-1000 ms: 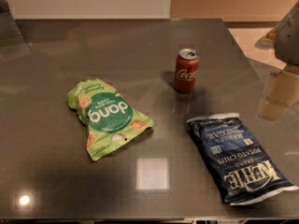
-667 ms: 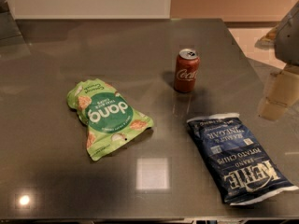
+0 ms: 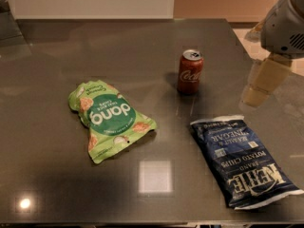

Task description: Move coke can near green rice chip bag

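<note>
The coke can (image 3: 190,71), red with white script and a silver top, stands upright on the dark table (image 3: 142,42), right of centre. The green rice chip bag (image 3: 109,117) lies flat to the can's left and nearer to the camera, with a clear gap between them. My gripper (image 3: 256,93) hangs from the pale arm at the right edge. It is above the table, to the right of the can and apart from it, and it holds nothing.
A dark blue chip bag (image 3: 244,159) with white lettering lies flat at the front right, just below the gripper. The table's right edge runs close behind the arm (image 3: 285,25). A white wall panel stands behind the table's far edge.
My gripper has moved a little to the left, closer to the coke can. The can and both bags have not moved.
</note>
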